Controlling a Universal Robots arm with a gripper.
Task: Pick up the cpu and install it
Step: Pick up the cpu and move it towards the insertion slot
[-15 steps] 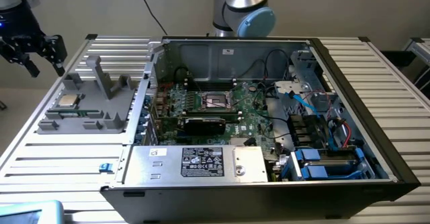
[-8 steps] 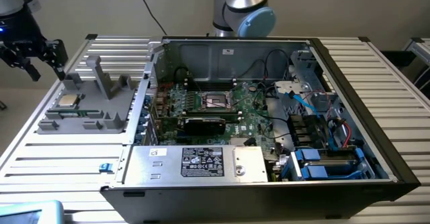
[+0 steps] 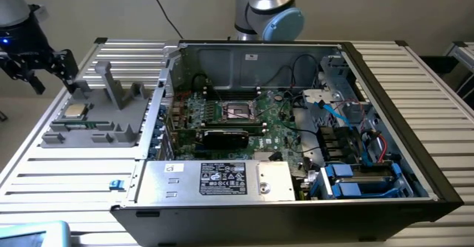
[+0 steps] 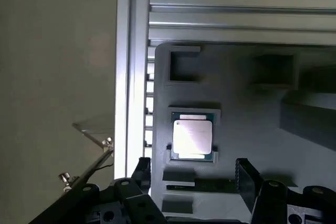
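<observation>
The cpu [image 3: 75,111] is a small square chip with a shiny silver top. It lies flat in a recess of the grey holder [image 3: 111,126] on the slatted table, at the exterior view's left. In the wrist view the cpu [image 4: 192,137] lies just beyond my two black fingertips [image 4: 247,174]. My gripper [image 3: 50,75] hangs above the holder's far left corner, apart from the chip. There my gripper [image 4: 193,177] is open, with nothing between its fingers. The dark socket [image 3: 238,111] with a metal frame sits in the green motherboard inside the open computer case.
The open computer case [image 3: 385,119] takes up the middle and right of the table, with cables, blue drive bays and a power supply [image 3: 222,179]. Grey posts [image 3: 111,89] stand up from the holder. A thin green memory stick [image 3: 80,126] lies beside the chip. The table edge [image 4: 123,77] is close.
</observation>
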